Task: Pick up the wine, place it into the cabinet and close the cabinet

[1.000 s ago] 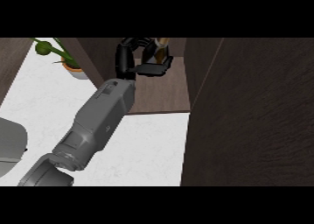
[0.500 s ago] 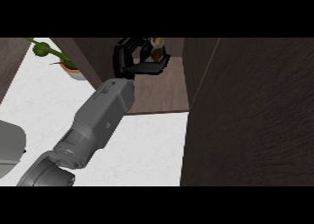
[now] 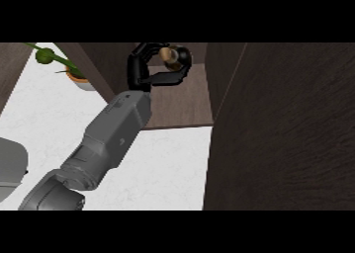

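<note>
The right hand, about as deep in the open cabinet as a moment ago, curls around the wine bottle, nearly ready to take it out.

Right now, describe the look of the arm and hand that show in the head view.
One arm shows: a grey forearm, boxy and smooth, widening to a rounded grey joint near the lower edge. It ends in a black hand with slim, segmented fingers and a thumb. No cables or markings are visible.
</note>
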{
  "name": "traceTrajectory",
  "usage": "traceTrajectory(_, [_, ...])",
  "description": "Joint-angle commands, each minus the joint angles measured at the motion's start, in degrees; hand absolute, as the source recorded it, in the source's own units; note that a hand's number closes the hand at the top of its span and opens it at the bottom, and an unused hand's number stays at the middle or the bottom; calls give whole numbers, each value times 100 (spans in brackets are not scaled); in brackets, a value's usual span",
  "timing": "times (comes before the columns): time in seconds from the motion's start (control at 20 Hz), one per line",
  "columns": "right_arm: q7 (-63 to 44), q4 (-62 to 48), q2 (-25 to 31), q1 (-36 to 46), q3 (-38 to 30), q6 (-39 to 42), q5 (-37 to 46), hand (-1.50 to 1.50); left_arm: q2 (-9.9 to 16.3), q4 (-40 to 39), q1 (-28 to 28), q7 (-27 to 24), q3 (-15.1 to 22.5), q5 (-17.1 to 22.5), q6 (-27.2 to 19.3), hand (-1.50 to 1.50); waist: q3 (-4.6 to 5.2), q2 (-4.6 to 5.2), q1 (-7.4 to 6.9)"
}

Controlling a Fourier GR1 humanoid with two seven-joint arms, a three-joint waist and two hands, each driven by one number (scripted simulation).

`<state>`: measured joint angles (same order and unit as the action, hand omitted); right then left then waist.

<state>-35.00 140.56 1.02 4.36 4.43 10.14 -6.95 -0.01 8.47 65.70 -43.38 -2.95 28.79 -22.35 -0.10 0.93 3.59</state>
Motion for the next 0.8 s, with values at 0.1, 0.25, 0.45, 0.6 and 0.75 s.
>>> traceTrajectory(0.1, [102, 235, -77, -224, 116, 60, -168, -150, 1, -250, -55, -51, -35, -91, -307, -150, 11, 28, -5])
traceTrajectory(0.25, [-280, 353, 21, 191, -58, -89, -298, -150, 282, -353, -165, -84, 42, -207, -104, -150, 19, 73, 67])
traceTrajectory(0.45, [-139, 177, -50, 129, 29, -111, -99, -150, 181, -436, -55, 14, 100, -323, -377, -150, 17, 61, 48])
traceTrajectory(0.6, [-107, 97, 19, 180, -140, -24, -385, -150, 2, -484, -96, -37, 167, -408, -604, -150, 14, 59, 48])
traceTrajectory(0.75, [54, 130, -40, -38, 18, 45, -202, -150, 31, -493, -283, -192, 142, -423, -597, -150, 15, 79, 84])
